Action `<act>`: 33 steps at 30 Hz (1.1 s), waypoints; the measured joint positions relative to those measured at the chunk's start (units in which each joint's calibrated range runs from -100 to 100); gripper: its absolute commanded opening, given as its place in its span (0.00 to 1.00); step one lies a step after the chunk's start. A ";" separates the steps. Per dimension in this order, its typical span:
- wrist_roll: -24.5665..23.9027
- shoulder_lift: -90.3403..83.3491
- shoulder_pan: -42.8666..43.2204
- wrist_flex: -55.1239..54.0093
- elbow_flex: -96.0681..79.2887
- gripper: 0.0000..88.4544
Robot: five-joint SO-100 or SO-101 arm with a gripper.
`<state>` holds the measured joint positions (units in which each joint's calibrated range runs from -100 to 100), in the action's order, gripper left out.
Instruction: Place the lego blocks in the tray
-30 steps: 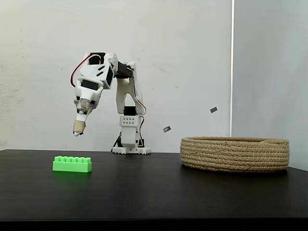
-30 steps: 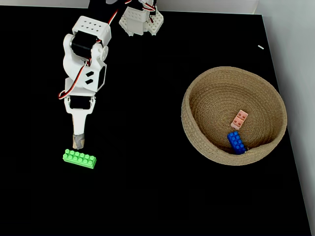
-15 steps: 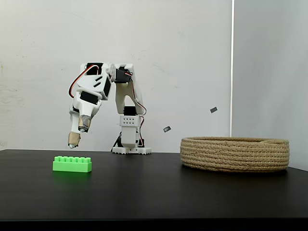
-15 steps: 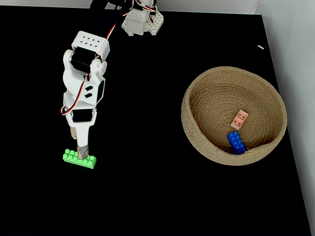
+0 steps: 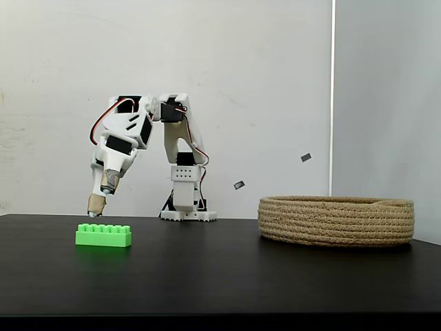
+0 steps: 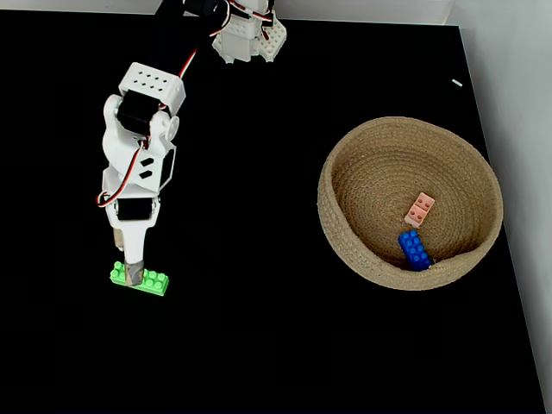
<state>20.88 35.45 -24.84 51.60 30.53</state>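
had gripper point(image 6: 132, 274) poised just above green brick point(image 6: 148, 279) near its left end in top view, tip low over studs for pickup. jaws were apart. blue brick point(image 6: 414, 250) and pink brick point(image 6: 420, 210) lay in tray point(image 6: 345, 250); green one sat on black table point(image 6: 259, 345), well apart from tray.

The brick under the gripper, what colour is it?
Bright green, clearest in the fixed view from above.
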 measured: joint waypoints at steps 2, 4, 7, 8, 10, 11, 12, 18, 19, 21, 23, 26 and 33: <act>0.73 0.00 0.00 -0.57 0.00 0.32; 1.86 0.00 0.00 -1.62 0.00 0.30; 3.91 0.00 -0.08 -4.14 0.53 0.28; 4.74 0.00 -0.08 -5.28 0.71 0.28; 6.54 0.00 -0.08 -7.71 0.71 0.27; 7.37 0.00 -0.08 -9.01 0.71 0.27; 8.35 0.00 -0.08 -10.39 0.71 0.28; 13.14 1.10 0.00 -16.57 0.71 0.33; 13.82 1.27 0.00 -17.21 0.71 0.34; 14.90 1.27 0.00 -18.43 0.71 0.34; 15.73 1.27 0.00 -19.24 0.71 0.34; 16.65 1.27 0.00 -20.06 0.62 0.35; 19.54 1.27 0.00 -21.68 -2.47 0.37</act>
<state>40.42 36.73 -24.84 29.92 28.06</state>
